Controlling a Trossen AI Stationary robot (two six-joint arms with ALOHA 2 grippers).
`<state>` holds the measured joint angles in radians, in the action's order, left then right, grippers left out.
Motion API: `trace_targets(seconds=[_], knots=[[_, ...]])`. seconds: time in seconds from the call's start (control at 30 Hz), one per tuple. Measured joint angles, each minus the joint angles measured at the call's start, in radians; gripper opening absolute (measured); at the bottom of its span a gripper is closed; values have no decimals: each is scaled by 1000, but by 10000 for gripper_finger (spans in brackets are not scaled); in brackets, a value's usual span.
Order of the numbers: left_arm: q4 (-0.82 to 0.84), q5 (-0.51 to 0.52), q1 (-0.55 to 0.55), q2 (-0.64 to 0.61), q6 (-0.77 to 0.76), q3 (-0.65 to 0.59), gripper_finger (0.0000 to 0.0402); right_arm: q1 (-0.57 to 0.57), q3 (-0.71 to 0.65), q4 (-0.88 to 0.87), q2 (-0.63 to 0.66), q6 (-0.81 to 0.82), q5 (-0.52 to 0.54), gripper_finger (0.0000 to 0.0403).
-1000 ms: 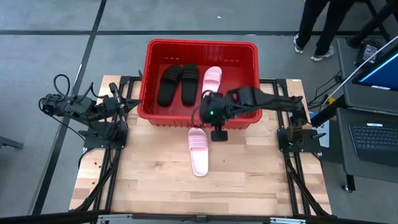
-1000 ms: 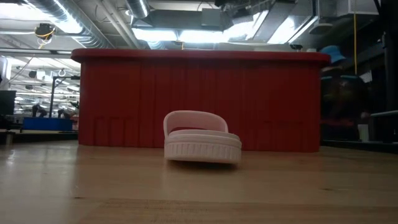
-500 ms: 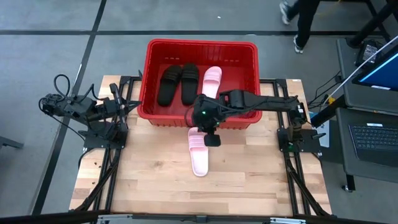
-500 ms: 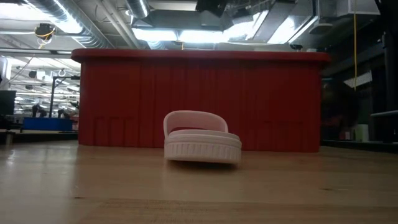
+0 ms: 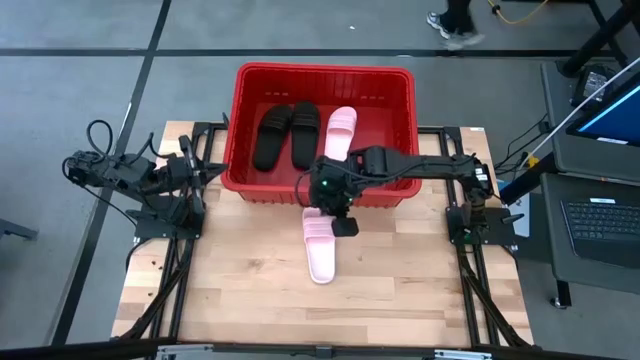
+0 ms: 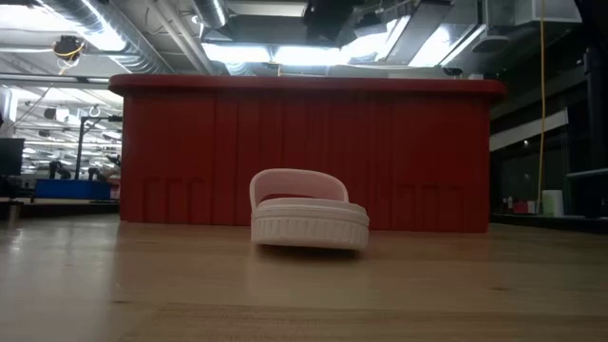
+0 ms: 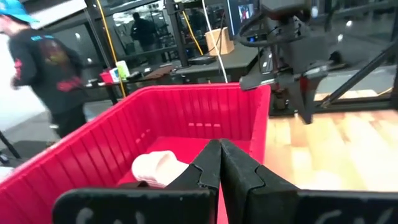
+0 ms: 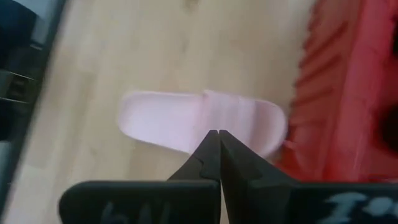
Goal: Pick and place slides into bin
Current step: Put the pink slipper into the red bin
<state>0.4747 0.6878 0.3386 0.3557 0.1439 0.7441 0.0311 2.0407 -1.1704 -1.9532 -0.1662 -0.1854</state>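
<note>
The red bin (image 5: 240, 120) stands at the table's far middle and holds two black slides (image 5: 285, 133) and one pale pink slide (image 5: 341, 128). A second pale pink slide (image 5: 319, 247) lies sole-down on the table just in front of the bin; it also shows in the low view (image 6: 307, 211) and in the right wrist view (image 8: 186, 121). My right gripper (image 5: 341, 224) hovers above this slide's strap end, fingers shut (image 8: 217, 152) and empty. My left gripper (image 7: 219, 163) is shut and rests at the table's left edge beside the bin.
The bin's near wall (image 6: 304, 152) rises right behind the slide on the table. Bare wood table lies in front of and beside the slide. A person's feet (image 5: 452, 22) pass on the floor beyond the table; a laptop and monitor stand off the right side.
My right gripper has moved from the bin's near wall toward the table's left and near edge, ending above the pink slide on the table. The slide has not moved. The person behind the table has walked on.
</note>
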Motion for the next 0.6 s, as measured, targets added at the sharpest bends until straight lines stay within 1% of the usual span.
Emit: trace_targets(seconds=[0.13, 0.2, 0.37, 0.5, 0.6], knots=[[0, -10, 0, 0, -68, 0, 2, 54, 0, -50, 1, 1, 95, 2], [-3, -10, 0, 0, -91, 0, 2, 95, 0, -49, 1, 5, 125, 2], [-7, -11, 0, 0, -131, 0, 2, 213, 0, -45, 1, 57, 254, 1], [-8, 4, 0, 0, -134, 0, 2, 283, -6, 5, 2, 94, 345, 2], [-8, 30, 0, 0, -133, 0, 2, 309, -35, 71, 3, 124, 376, 2]])
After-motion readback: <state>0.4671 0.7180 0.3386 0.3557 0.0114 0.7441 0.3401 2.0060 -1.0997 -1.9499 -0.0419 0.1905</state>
